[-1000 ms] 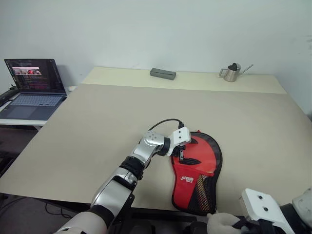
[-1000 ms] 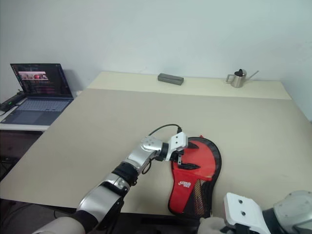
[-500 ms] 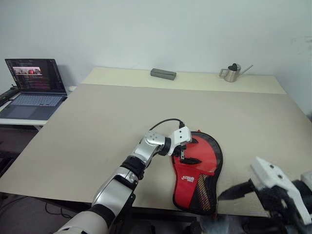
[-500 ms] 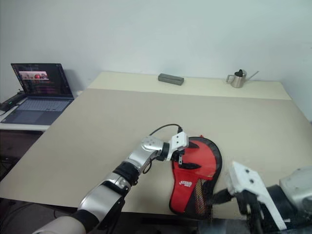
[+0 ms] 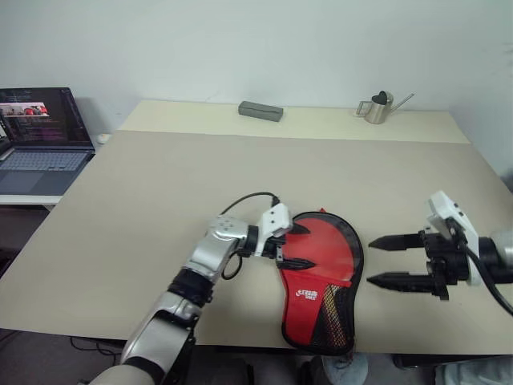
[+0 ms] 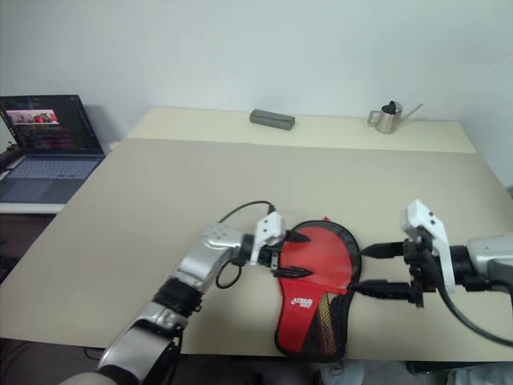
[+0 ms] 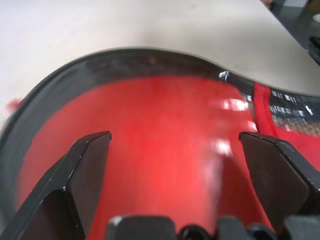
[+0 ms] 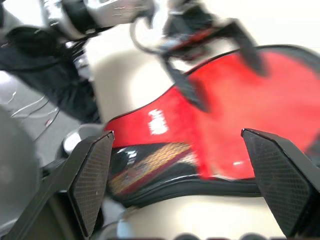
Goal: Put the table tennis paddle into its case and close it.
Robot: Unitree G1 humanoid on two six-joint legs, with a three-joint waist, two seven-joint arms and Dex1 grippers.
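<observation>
The red paddle-shaped fabric case (image 5: 322, 277) with white logo, black mesh panel and black trim is lying flat on the beige tabletop (image 5: 160, 192), round end pointing toward the far wall, narrow end overhanging the near tabletop edge. Left end effector (image 5: 295, 245) is spreading wide over the case; right end effector (image 5: 383, 260) is spreading wide beside the case.

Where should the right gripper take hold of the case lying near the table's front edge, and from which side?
Probably at the case's round right rim, coming in level from the robot's right. The right gripper is open and already points at that edge. The case lies flat, so its thin black border is the part a two-finger pinch can close on. The left gripper, also open, hovers over the round end's left side.
</observation>
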